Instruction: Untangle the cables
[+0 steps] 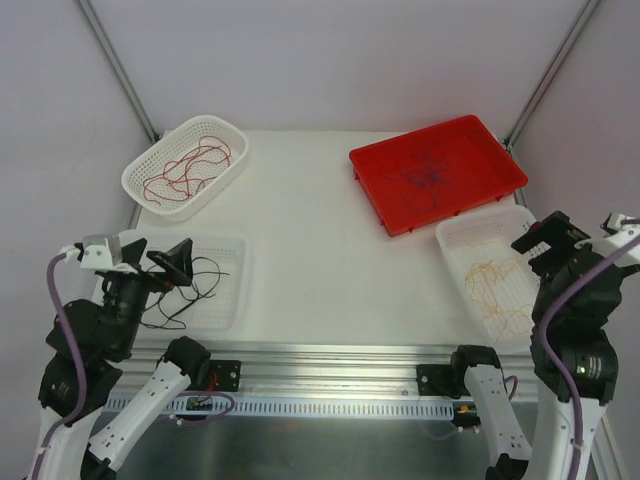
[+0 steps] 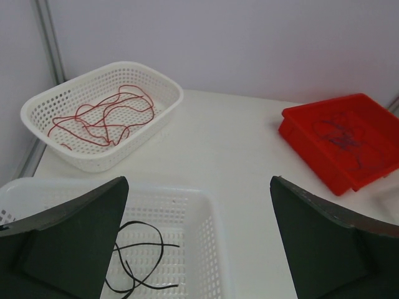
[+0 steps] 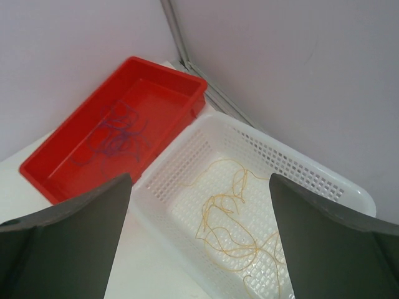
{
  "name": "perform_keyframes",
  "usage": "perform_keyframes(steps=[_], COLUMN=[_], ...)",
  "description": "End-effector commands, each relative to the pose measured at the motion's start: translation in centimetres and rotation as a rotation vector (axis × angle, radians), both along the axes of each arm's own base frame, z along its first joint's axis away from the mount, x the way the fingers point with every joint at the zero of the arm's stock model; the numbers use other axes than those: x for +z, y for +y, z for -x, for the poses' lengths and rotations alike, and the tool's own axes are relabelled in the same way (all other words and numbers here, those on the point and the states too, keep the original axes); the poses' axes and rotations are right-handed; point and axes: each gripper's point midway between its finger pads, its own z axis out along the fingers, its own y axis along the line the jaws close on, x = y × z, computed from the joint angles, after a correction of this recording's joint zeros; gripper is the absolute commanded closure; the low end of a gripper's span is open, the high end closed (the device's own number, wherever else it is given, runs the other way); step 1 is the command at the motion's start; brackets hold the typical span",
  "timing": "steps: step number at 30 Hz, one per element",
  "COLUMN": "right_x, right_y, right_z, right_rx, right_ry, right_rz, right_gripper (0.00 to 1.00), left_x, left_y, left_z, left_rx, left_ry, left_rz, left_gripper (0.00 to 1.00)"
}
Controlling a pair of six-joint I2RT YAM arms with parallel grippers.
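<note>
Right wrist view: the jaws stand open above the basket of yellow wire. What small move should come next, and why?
Probably draw the right gripper up and back, empty. Nothing looks left to untangle: yellow wire lies alone in its basket, purple wire in the red tray, red wire in the far basket, black wire in the left basket.

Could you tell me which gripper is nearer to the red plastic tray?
Right. The right gripper hovers over the white mesh basket beside the red plastic tray; the left gripper hovers over the black-wire basket across the table.
</note>
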Motion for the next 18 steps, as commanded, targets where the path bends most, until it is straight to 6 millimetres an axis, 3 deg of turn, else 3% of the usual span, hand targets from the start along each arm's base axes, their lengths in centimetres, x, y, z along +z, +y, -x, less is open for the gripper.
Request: perform_keyframes(steps=[1, 4, 5, 13, 17, 18], right_x=[2.9, 3.1, 3.4, 1.0, -0.1, 0.0], right_y=[0.7, 1.3, 1.2, 1.4, 2.2, 2.0], right_z=[3.2, 4.5, 5.9, 9.7, 10.9, 12.2], right_rx=[0.071, 0.142, 0.156, 0.260, 0.335, 0.337], right_ry=[-0.080, -0.113, -0.157, -0.248, -0.234, -0.276], right_rz=[0.099, 0.149, 0.178, 0.286, 0.323, 0.327], right_gripper=[0.03, 0.03, 0.03, 0.03, 0.03, 0.03], left_x=[0.7, 0.7, 0.7, -3.7, -4.2, -4.2], left_y=[-1.1, -0.5, -0.2, 3.7, 4.9, 5.5], left_z=[2.9, 4.9, 5.5, 9.5, 11.2, 11.6], left_rx=[-0.142, -0.168, -0.173, -0.072, -0.056, -0.033], left_ry=[-0.014, -0.017, -0.022, 0.029, 0.004, -0.005], left_rz=[-0.015, -0.020, -0.023, 0.020, 0.051, 0.072], left_gripper=[0.01, 0.01, 0.01, 0.01, 0.01, 0.01])
